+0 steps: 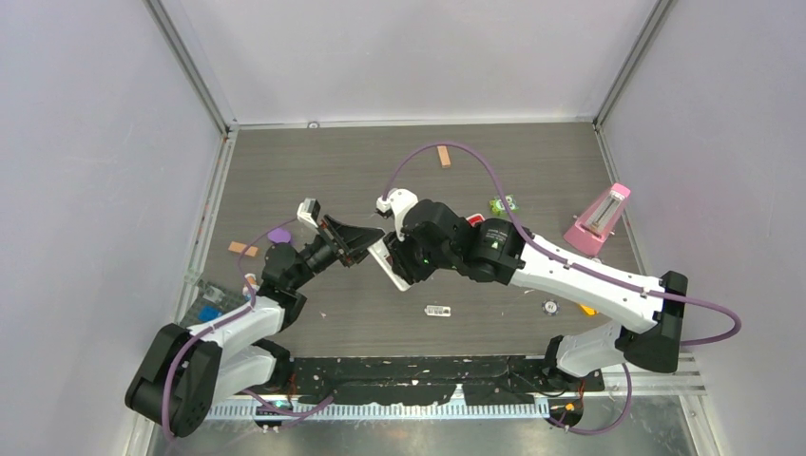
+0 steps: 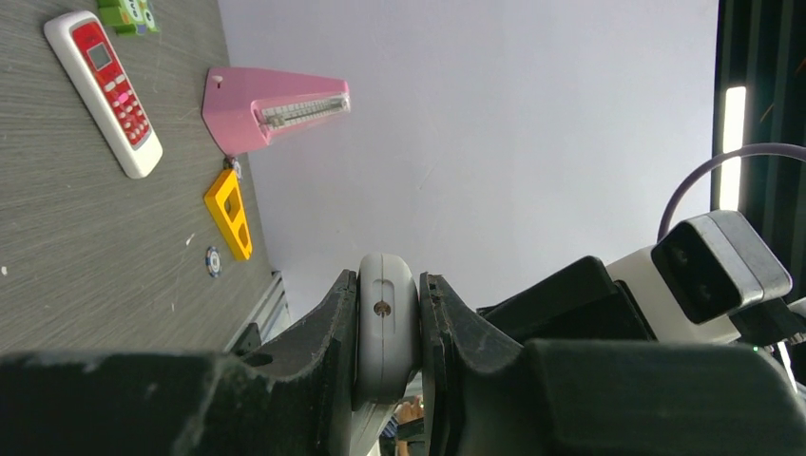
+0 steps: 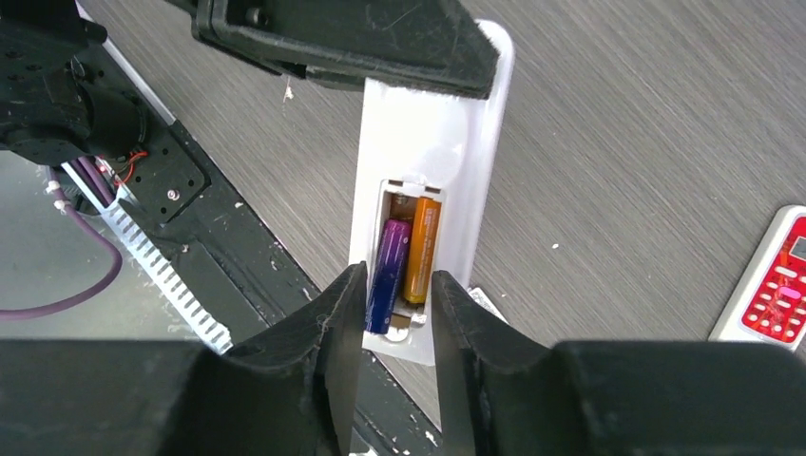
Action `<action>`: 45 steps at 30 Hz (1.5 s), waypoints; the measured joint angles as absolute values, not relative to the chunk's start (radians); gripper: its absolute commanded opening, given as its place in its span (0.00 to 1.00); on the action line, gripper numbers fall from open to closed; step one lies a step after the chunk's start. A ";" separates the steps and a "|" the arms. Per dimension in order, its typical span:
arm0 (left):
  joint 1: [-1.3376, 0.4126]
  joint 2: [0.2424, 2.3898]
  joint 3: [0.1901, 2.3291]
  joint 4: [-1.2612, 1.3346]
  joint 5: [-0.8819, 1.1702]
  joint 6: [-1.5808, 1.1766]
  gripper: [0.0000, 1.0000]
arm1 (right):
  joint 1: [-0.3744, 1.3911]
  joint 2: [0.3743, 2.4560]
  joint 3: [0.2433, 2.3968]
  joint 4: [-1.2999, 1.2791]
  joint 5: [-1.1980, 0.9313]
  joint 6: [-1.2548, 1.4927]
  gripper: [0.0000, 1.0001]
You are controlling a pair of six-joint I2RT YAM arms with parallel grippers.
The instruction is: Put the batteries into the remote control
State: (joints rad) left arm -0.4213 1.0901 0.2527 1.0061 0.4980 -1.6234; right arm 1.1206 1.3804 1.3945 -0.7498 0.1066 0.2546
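The right gripper [image 3: 397, 280] is hovering with its jaws only narrowly parted over the near end of the open battery compartment [image 3: 411, 187]. It is straddling the lower ends of both cells, and whether either pad is touching a cell cannot be told. The dark purple battery [image 3: 390, 266] and the orange battery [image 3: 423, 247] are lying side by side inside that compartment, the purple one looking slightly tilted against its neighbour. The compartment is sitting in the plain back of the white remote control [image 3: 432, 142], which is facing up toward the right wrist camera.

The left gripper [image 2: 390, 285] is clamping the far end of this remote by its front and back faces, with both fingers [image 2: 328, 332] pressing flat against the casing. In the top view the two grippers are meeting at the remote over the middle of the grey table [image 1: 314, 161].

A shorter red-faced remote [image 2: 103, 90] is lying face up on the table to the right of the white remote. Further out on that same side, a pink metronome [image 2: 276, 106] is standing near the table edge, with a yellow plastic piece [image 2: 228, 214] and a small round disc [image 2: 214, 261] lying close to it. A tan wooden block [image 1: 444, 156] is lying well beyond the white remote, near the back wall.
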 measured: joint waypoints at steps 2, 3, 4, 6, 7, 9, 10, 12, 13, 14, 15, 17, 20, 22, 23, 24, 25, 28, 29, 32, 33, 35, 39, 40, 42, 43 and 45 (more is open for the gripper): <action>-0.421 1.090 0.250 1.016 0.499 -1.631 0.00 | 1.120 1.379 1.400 -0.749 0.117 0.262 0.41; -0.421 1.090 0.249 1.019 0.498 -1.636 0.00 | 1.120 1.376 1.400 -0.750 0.124 0.265 0.42; -0.422 1.090 0.248 1.023 0.498 -1.641 0.00 | 1.119 1.372 1.400 -0.750 0.131 0.269 0.43; -0.422 1.090 0.244 1.030 0.498 -1.646 0.00 | 1.115 1.360 1.401 -0.749 0.143 0.281 0.47; -0.422 1.090 0.241 1.033 0.498 -1.649 0.00 | 1.111 1.351 1.400 -0.749 0.149 0.288 0.49; -0.422 1.090 0.238 1.037 0.498 -1.655 0.00 | 1.105 1.324 1.395 -0.743 0.159 0.306 0.55; -0.422 1.090 0.238 1.039 0.498 -1.662 0.00 | 1.101 1.302 1.386 -0.734 0.163 0.317 0.58; -0.422 1.089 0.234 1.045 0.497 -1.674 0.00 | 1.096 1.254 1.356 -0.712 0.170 0.336 0.61; -0.422 1.088 0.231 1.046 0.497 -1.679 0.00 | 1.092 1.227 1.337 -0.702 0.172 0.349 0.62; -0.422 1.086 0.227 1.047 0.493 -1.691 0.00 | 1.089 1.198 1.317 -0.689 0.173 0.361 0.62; -0.422 1.083 0.222 1.047 0.490 -1.700 0.00 | 1.087 1.170 1.294 -0.669 0.173 0.374 0.62; -0.422 1.077 0.211 1.048 0.481 -1.725 0.00 | 1.084 1.122 1.252 -0.638 0.171 0.394 0.62; -0.422 1.068 0.197 1.047 0.467 -1.761 0.00 | 1.084 1.076 1.204 -0.596 0.154 0.412 0.63; -0.423 1.058 0.186 1.047 0.456 -1.785 0.00 | 1.084 1.067 1.180 -0.564 0.113 0.414 0.63; -0.423 1.051 0.182 1.046 0.452 -1.800 0.00 | 1.084 1.067 1.172 -0.553 0.093 0.414 0.63; -0.423 1.044 0.178 1.045 0.448 -1.809 0.00 | 1.084 1.067 1.161 -0.538 0.062 0.413 0.63; -0.423 1.037 0.175 1.044 0.445 -1.819 0.00 | 1.084 1.067 1.154 -0.530 0.039 0.413 0.63; -0.424 1.015 0.173 1.041 0.437 -1.840 0.00 | 1.084 1.067 1.144 -0.523 -0.007 0.409 0.59; -0.424 1.006 0.173 1.040 0.436 -1.848 0.00 | 1.084 1.067 1.143 -0.521 -0.017 0.407 0.58; -0.426 0.976 0.173 1.028 0.430 -1.857 0.00 | 1.084 1.069 1.143 -0.514 -0.036 0.403 0.49; -0.426 0.968 0.173 1.024 0.429 -1.858 0.00 | 1.084 1.070 1.143 -0.511 -0.039 0.403 0.48; -0.426 0.951 0.173 1.014 0.427 -1.859 0.00 | 1.084 1.079 1.143 -0.501 -0.043 0.403 0.45; -0.428 0.935 0.173 0.995 0.426 -1.857 0.00 | 1.084 1.099 1.139 -0.485 -0.047 0.405 0.42; -0.429 0.934 0.173 0.990 0.426 -1.856 0.00 | 1.084 1.103 1.139 -0.482 -0.047 0.405 0.42; -0.430 0.934 0.173 0.982 0.426 -1.855 0.00 | 1.084 1.113 1.139 -0.479 -0.047 0.404 0.40; -0.431 0.934 0.173 0.978 0.426 -1.854 0.00 | 1.084 1.116 1.139 -0.478 -0.047 0.404 0.39; -0.431 0.934 0.173 0.971 0.426 -1.853 0.00 | 1.084 1.121 1.139 -0.478 -0.047 0.404 0.37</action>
State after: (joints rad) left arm -0.4313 0.9337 0.1734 0.9707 0.4259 -1.8534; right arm 1.0843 1.1206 1.1385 -0.4778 -0.0467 0.4038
